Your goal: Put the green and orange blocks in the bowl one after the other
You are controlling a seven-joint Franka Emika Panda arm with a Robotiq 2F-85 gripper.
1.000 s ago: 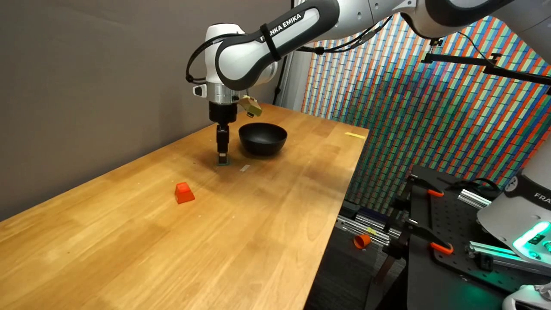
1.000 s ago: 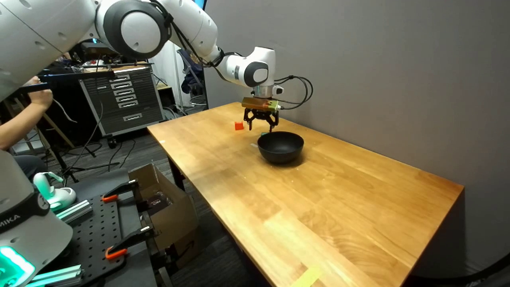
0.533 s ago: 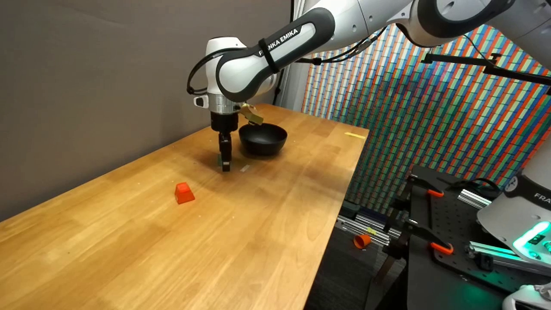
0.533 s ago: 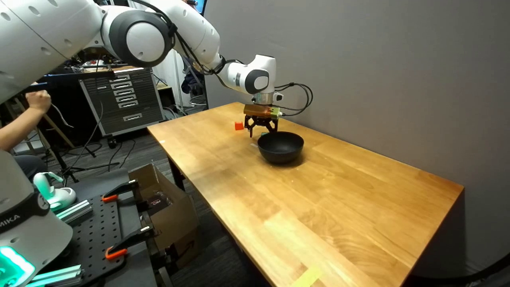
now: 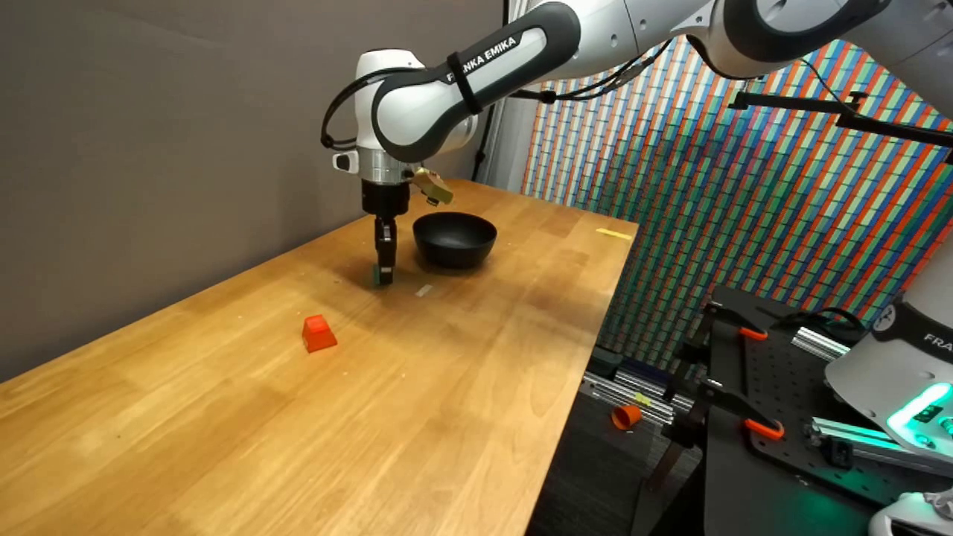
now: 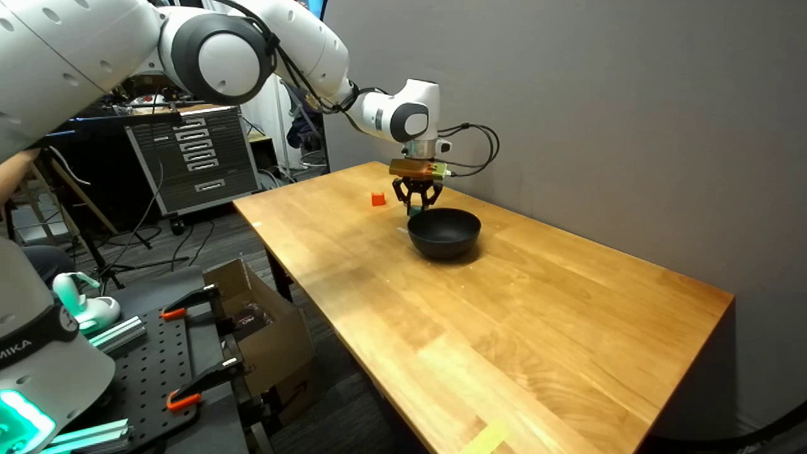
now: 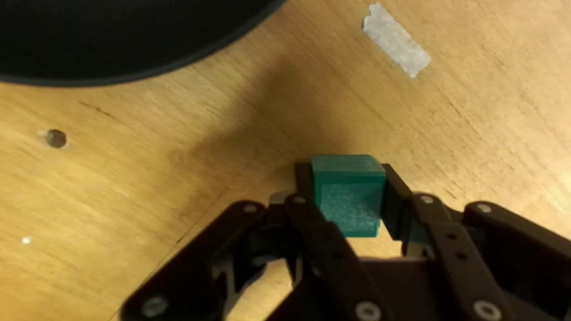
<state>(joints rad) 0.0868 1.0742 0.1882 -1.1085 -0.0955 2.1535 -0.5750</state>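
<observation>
The counter (image 5: 447, 402) carries the whole job. On it, the bowl (image 5: 455, 253): black, upright, mouth up. Taking that as the reference.

The gripper (image 7: 349, 196) points down just beside the bowl, on the side toward the orange block (image 5: 319, 333). It's pinching the green block (image 7: 349, 207); the wrist view shows contact on two opposite faces. So green is near the bowl, outside its rim. Can't tell whether its base is touching the counter or slightly off it.

My read on the step: picking green, first half of the task. Placing not done yet.

Next move calls for: straight lift until the block's bottom clears the bowl's rim, short shift across to over the bowl's middle, lower a bit, let go. Moving across too early would probably clip the bowl's wall and shove it, or twist the block in the grip. Carry is short, so height matters more than speed.

Orange sits well apart from the bowl, farther out than green, wide side down. That's round two; expect a longer carry back.

Last, a white tape strip (image 7: 396, 40) lies flat near the bowl; shouldn't get in the way.
</observation>
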